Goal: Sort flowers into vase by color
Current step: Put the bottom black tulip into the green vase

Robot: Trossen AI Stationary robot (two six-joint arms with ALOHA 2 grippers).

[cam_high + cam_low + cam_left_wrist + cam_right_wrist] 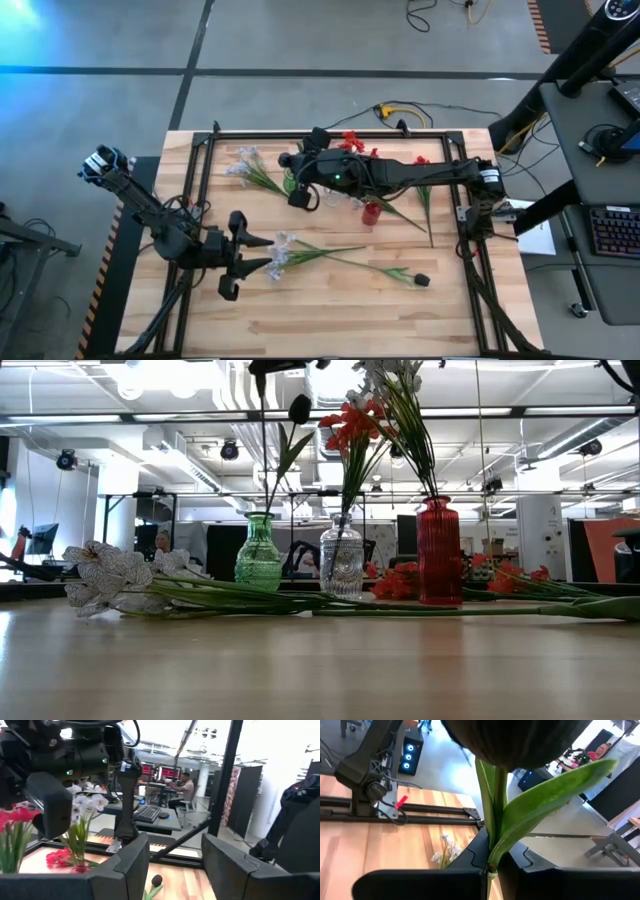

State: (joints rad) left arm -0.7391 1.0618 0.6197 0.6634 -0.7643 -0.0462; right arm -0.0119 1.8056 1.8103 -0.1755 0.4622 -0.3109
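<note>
green vase [258,550] – clear vase [341,557] – red vase [439,550] | red blossoms [352,420] | white speckled blossoms [105,572] | dark bud [299,408]

Three vases [341,558] side by side; loose flowers [330,258] nearer.

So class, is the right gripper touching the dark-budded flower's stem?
Touching. The right wrist view shows the right gripper shut on the green stem of the dark-budded flower, the stem rising straight from between its fingers with no gap.
</note>
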